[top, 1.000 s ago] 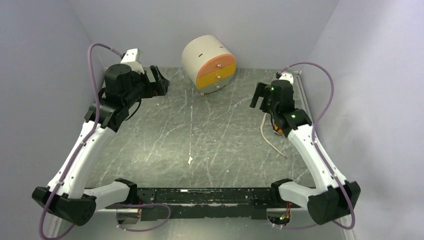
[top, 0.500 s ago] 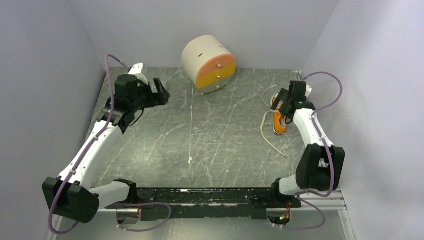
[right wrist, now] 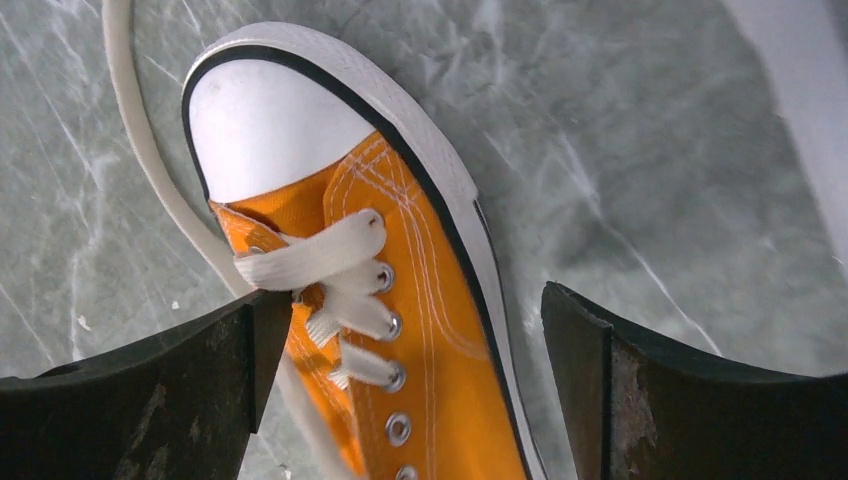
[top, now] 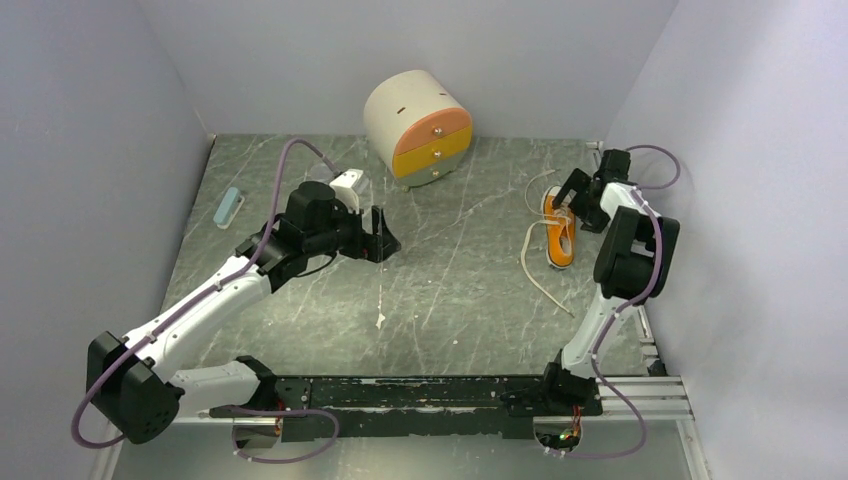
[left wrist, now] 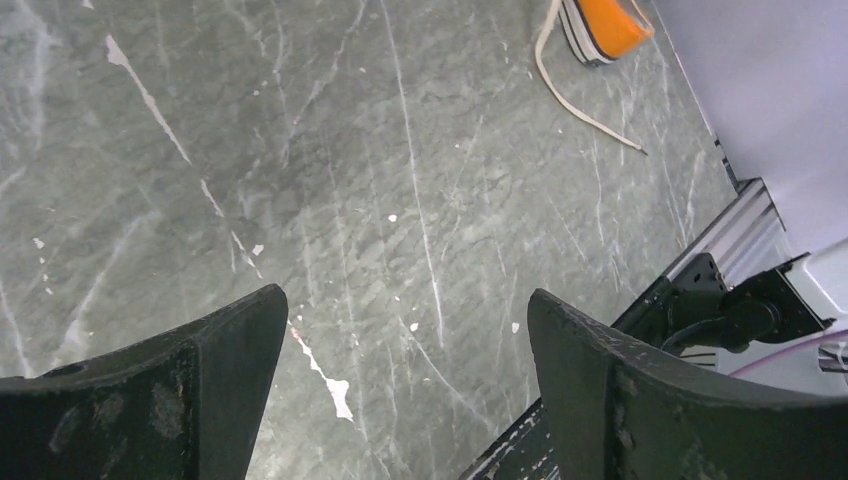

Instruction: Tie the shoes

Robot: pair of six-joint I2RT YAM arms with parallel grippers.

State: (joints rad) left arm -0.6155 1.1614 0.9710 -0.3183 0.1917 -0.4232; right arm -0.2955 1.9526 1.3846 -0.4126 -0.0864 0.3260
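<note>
Orange sneaker (top: 558, 230) sits at the far right of the worktop (top: 450, 280), close to the wall. Its white laces (top: 535, 268) are loose, with 1 end trailing toward the near edge. The right hand (right wrist: 412, 330) hangs over the toe end, spread wide and holding nothing. The left hand (top: 385, 238) is spread too, mid-worktop and well apart from the shoe. My worry: the wall crowds the right arm, and with only 1 hand close, tugging a lace might just drag the shoe.

Grey-green marbled worktop (top: 450, 290), scuffed with white scratches, boxed in by plain pale lilac walls (top: 300, 50) on three sides. Round cream drawer unit (top: 415, 125) with orange and yellow fronts sits at the back.
</note>
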